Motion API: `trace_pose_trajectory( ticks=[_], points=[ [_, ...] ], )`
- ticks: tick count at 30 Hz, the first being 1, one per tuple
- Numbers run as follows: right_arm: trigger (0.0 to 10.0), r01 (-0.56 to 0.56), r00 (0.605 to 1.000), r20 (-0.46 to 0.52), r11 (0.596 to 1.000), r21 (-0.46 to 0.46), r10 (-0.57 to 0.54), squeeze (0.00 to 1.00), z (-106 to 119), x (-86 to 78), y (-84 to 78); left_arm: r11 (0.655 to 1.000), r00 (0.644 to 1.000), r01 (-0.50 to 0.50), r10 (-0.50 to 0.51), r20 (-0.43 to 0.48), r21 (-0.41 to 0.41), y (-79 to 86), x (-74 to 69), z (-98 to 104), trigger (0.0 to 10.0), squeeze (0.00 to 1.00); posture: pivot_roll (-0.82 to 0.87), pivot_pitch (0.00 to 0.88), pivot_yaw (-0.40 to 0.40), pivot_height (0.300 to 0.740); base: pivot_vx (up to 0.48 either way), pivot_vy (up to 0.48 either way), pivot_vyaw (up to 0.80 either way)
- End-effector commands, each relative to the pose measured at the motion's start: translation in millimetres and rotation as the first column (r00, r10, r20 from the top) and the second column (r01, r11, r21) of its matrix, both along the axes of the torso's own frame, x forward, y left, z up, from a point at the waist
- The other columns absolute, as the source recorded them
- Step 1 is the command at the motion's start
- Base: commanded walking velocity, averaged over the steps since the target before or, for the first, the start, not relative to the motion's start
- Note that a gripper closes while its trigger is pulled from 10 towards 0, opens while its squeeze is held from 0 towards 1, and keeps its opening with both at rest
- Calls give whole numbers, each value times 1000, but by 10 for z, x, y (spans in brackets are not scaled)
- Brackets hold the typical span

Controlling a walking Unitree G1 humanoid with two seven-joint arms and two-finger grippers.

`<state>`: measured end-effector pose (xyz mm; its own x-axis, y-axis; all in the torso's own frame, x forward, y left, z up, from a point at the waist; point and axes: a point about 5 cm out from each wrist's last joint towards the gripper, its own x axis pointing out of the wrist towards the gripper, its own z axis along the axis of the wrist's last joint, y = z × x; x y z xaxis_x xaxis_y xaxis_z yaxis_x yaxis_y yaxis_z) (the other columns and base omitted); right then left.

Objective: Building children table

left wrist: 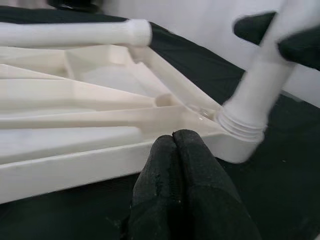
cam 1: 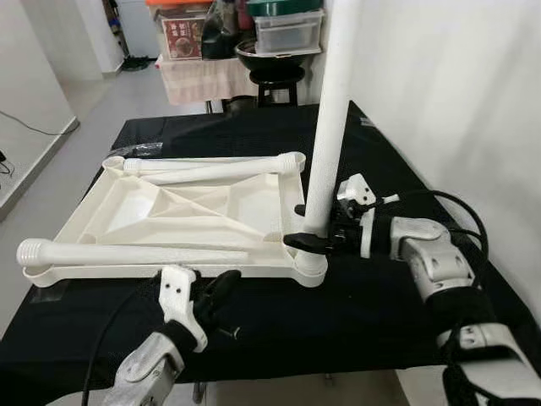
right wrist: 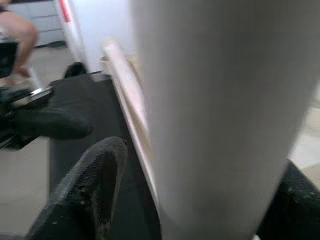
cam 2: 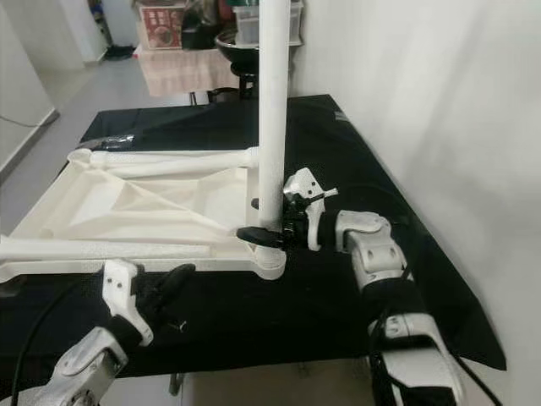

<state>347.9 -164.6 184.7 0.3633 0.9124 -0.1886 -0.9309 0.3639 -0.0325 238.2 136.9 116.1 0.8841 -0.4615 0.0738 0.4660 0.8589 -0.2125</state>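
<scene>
A white plastic tabletop point(cam 1: 196, 211) lies upside down on the black table point(cam 1: 380, 313). One white table leg point(cam 1: 334, 110) stands upright in the near right corner socket point(cam 1: 311, 266). My right gripper point(cam 1: 306, 226) is open around this leg just above the socket, one finger on each side; the right wrist view has the leg point(right wrist: 225, 115) close up beside one finger point(right wrist: 85, 185). Three loose legs lie on the tabletop, two along its far edge point(cam 1: 211, 165) and one along its near edge point(cam 1: 127, 252). My left gripper point(cam 1: 221, 286) is shut on nothing, its fingertips point(left wrist: 172, 145) just before the tabletop's near rim.
A white wall point(cam 1: 456, 93) runs close along the table's right side. Behind the table stand a black stool point(cam 1: 275, 80) with a bowl and plastic boxes point(cam 1: 287, 30). Grey floor point(cam 1: 51, 169) lies to the left. A clear plastic wrapper point(cam 1: 139, 150) lies at the tabletop's far left corner.
</scene>
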Motion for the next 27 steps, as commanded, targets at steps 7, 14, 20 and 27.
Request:
trace_pose_trajectory(
  ticks=[7, 14, 20, 27],
  points=[
    [0, -105, 993, -53, 994, 43, 107, 0, 12, 15, -14, 997, 997, 74, -74, 11, 28, -148, 73, 43, 10000, 0, -5, 0, 17, 740, 0, 0, 0],
    [0, 17, 997, -71, 1000, 15, -16, 0, -169, -21, -92, 999, 999, 34, -33, -21, 16, -25, -47, -10, 10000, 0, 3, 0, 1, 740, 0, 0, 0],
    [0, 481, 870, -46, 866, -138, -491, 0, -590, -201, 100, 1000, 1000, 18, -17, -15, 21, 6, -82, 15, 10000, 0, 9, 0, -10, 740, 0, 0, 0],
    [0, 768, 638, 28, 633, -93, -770, 0, -602, -240, 470, 998, 999, 53, -52, -15, 21, -17, -53, 46, 10000, 0, 1, 0, 7, 740, 0, 0, 0]
  ],
)
